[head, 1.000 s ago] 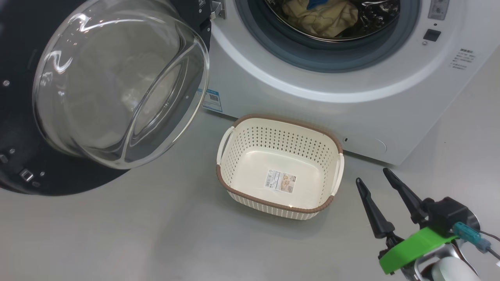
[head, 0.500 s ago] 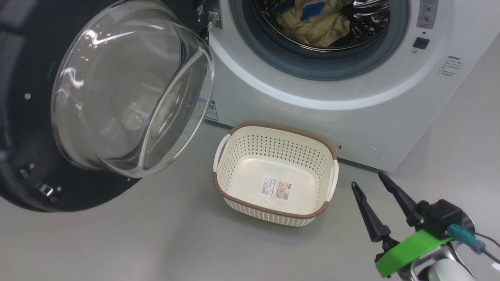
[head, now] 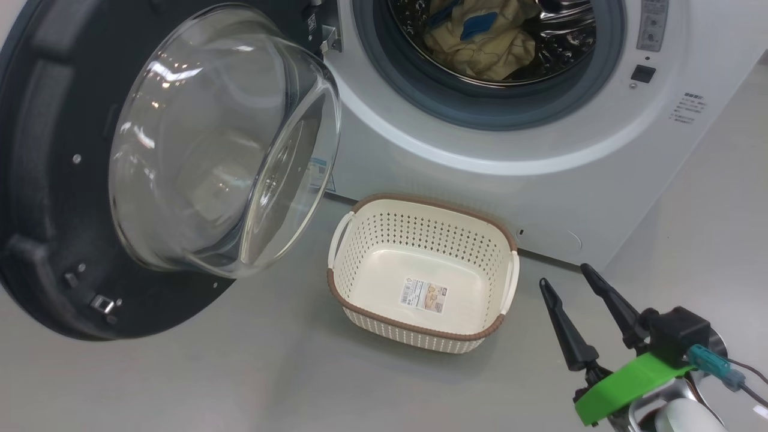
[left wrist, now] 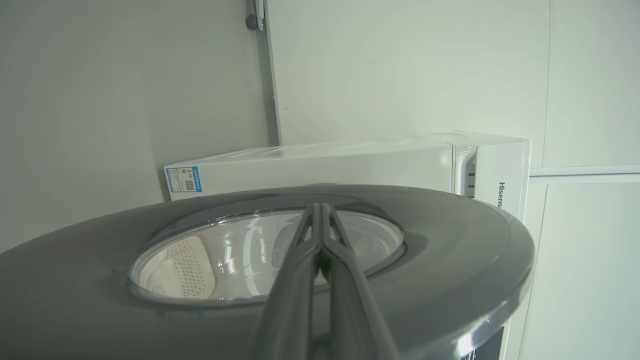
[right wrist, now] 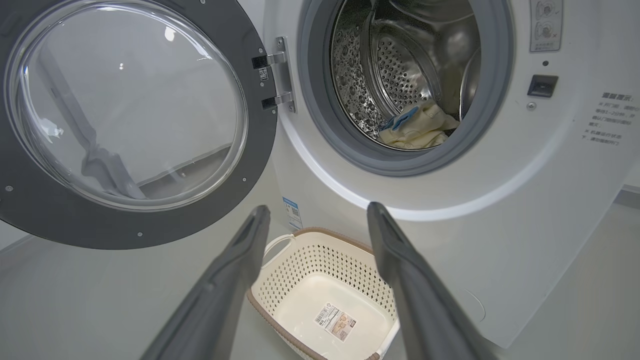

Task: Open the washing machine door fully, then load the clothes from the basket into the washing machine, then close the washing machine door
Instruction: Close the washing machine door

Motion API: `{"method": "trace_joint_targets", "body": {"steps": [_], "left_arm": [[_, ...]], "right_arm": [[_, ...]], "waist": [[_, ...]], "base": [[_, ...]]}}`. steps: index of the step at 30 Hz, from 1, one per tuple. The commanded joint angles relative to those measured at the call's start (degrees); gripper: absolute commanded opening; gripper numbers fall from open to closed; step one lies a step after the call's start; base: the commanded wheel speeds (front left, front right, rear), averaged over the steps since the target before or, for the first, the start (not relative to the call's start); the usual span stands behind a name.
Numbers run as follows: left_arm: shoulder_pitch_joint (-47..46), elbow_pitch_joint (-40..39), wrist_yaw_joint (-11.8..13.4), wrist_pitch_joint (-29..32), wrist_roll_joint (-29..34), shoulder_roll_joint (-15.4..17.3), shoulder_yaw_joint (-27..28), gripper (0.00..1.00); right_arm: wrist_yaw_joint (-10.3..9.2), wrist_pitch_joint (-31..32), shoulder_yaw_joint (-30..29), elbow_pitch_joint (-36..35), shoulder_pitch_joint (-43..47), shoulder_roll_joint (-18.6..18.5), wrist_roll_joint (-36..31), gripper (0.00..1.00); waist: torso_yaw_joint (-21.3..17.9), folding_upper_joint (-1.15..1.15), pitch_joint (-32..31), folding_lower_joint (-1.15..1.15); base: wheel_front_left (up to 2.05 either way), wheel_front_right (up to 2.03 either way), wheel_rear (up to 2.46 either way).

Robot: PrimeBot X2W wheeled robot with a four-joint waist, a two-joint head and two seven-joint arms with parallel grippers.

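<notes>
both our jaws hold nothing: right gripper spread wide near the basket, left gripper pinched together by the washing machine door. the clothes lie in the drum.

washing machine door: left rim cut off | label: print unreadable

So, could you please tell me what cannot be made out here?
- Head view: paper label in cream perforated basket, print too small.
- Right wrist view: cream-yellow clothes, lower part behind grey rubber seal.
- Left wrist view: shut left gripper, contact with glossy black-rimmed door unclear.
</notes>
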Motion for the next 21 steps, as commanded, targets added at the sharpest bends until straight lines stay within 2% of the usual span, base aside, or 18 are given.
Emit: {"method": "trace_joint_targets", "body": {"steps": [1,13,21], "left_arm": [[-1.0,-4.0,1.0,1.5,-1.0,1.1,0.1,0.00],[0.8,-13.0,2.8,5.4,-2.5,-3.2,-3.3,0.00],[0.7,-17.8,3.8,6.5,-3.1,-7.5,-6.6,0.00]], "right_arm": [[-0.16,-0.5,0.4,-1.9,-1.0,-0.1,-0.1,1.00],[-0.16,-0.5,-0.6,-2.1,-1.4,0.8,-0.3,1.00],[-0.16,-0.5,-0.9,-2.3,-2.0,1.2,-0.4,1.00]], "waist": [[0.3,0.00,0.0,0.00],[1.4,0.00,0.5,0.00],[1.0,0.00,1.0,0.00]], "base": [[0.00,0.00,0.00],[0.00,0.00,0.00],[0.00,0.00,0.00]]}}
